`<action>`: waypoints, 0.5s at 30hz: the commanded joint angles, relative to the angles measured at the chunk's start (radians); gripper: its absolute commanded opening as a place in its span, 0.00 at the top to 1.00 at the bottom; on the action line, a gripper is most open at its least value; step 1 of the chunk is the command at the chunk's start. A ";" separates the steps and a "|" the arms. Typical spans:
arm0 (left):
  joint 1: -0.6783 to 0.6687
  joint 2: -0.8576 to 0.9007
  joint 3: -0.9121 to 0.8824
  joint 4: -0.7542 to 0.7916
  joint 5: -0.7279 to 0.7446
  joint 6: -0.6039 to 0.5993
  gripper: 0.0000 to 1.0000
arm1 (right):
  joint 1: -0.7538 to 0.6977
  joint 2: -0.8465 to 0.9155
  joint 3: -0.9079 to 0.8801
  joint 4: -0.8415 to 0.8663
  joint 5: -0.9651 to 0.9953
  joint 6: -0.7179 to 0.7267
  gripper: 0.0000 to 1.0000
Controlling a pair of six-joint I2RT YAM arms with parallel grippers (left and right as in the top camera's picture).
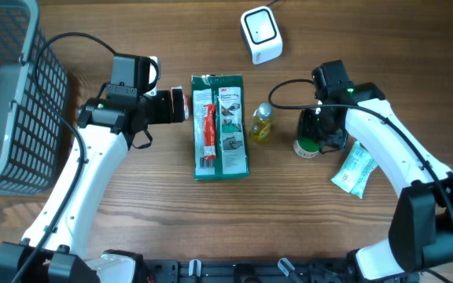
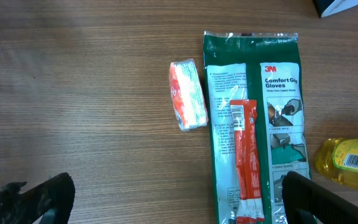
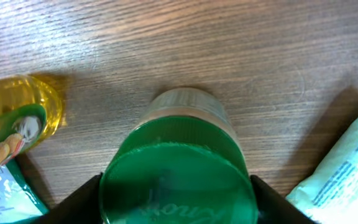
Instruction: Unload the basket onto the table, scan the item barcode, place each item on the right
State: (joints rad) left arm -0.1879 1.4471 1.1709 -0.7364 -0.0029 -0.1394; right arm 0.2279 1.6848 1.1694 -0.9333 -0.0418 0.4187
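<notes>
Straddling the green-lidded jar [image 3: 179, 180] with my right gripper [image 1: 321, 126], I have its fingers [image 3: 79, 202] at either side of the lid, right against it; whether they grip it I cannot tell. The jar stands on the table [image 1: 132, 220], between the yellow bottle [image 1: 261, 124] and a pale pouch [image 1: 355, 169]. My left gripper [image 1: 181, 104] hangs wide and empty beside the gloves packet [image 1: 220, 126]. I judge this the pick-up step. Next I need a firm hold, a lift, and the jar's barcode turned toward the scanner [image 1: 260, 34].
</notes>
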 commanded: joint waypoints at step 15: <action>0.002 -0.005 0.010 0.003 -0.010 0.004 0.00 | -0.014 0.013 0.006 0.014 0.085 -0.127 0.00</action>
State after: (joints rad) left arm -0.1879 1.4471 1.1709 -0.7364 -0.0029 -0.1394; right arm 0.2234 1.6840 1.1713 -0.9058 0.0460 0.2825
